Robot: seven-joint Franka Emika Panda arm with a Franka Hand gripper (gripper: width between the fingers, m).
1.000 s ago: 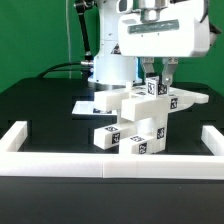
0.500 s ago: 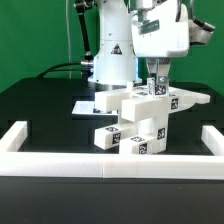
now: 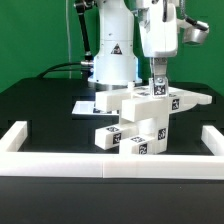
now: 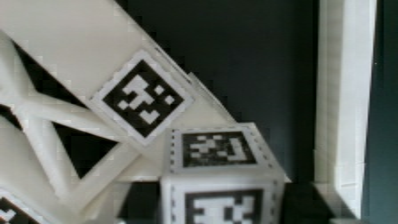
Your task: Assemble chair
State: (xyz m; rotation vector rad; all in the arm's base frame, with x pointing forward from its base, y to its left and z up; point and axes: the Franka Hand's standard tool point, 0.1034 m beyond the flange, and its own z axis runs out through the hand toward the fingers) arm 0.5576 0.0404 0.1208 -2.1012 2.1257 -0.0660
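**Exterior view.** A small, chunky white plastic chair (image 3: 138, 112), partly built, stands on the matt black table (image 3: 40, 115) near the middle of the scene. It sits just behind the low white border wall (image 3: 60, 160) that runs along the front edge. The chair is made of smooth flat panels and square-section blocks, and each piece carries black-and-white square tags. A flat panel lies across the top, with blocky pieces stacked under it. A short upright square post (image 3: 157, 91) rises from the panel.

The dark two-finger pincer (image 3: 158, 76) of the glossy white robot arm (image 3: 160, 30) hangs directly over this post, its tips at the post's top. The fingers are clamped on the post. The arm's upper part is cut off by the frame.

A thin flat white marker board (image 3: 84, 105) lies on the table to the exterior view's left of the chair, partly hidden behind it. A green backdrop (image 3: 30, 40) closes the scene.

**Wrist view.** A close, somewhat blurred look shows a white cross-braced panel (image 4: 71, 110) with a tilted tag (image 4: 143, 95). Beside it is a white square block (image 4: 222, 165) tagged on two faces. Both are cut off by the frame. The pincer fingers show at the bottom, on both sides of the block.
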